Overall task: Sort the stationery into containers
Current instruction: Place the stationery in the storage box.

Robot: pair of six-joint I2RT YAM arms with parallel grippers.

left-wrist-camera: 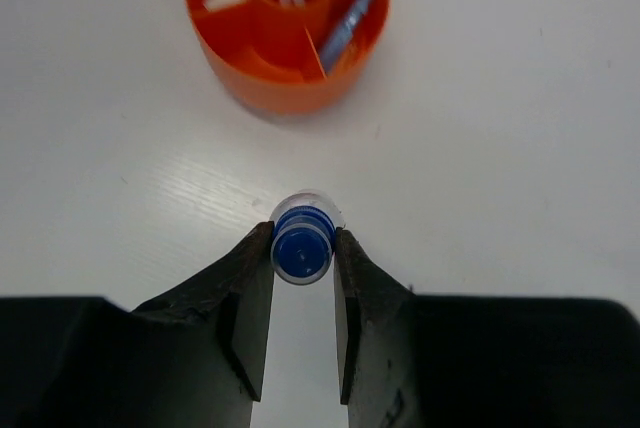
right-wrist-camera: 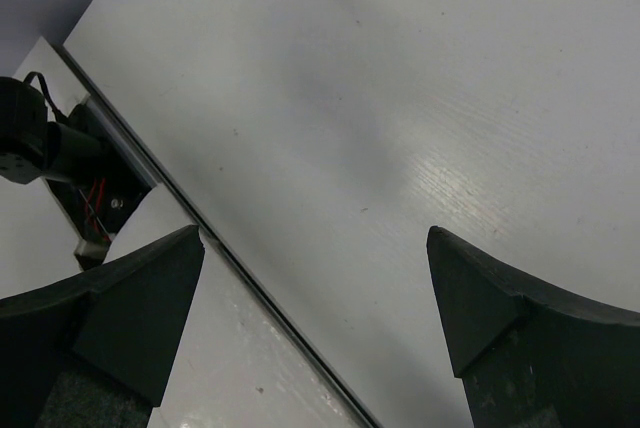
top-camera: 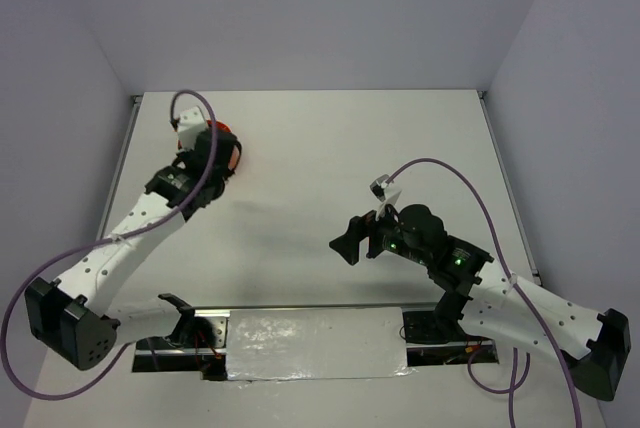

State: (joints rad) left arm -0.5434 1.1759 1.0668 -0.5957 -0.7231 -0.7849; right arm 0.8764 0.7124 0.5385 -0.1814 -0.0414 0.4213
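Toward the far left corner of the white table, a small clear bottle with a blue cap is pinched between the black fingers of the left gripper, near the round orange plastic organiser. That arm reaches far forward. Over mid-table the right gripper hovers on a bent arm, its fingers wide apart.

A small clear plastic bottle with a blue cap is squeezed between the left gripper, near the round bright-orange plastic organiser, which holds a light-blue piece in one side slot.
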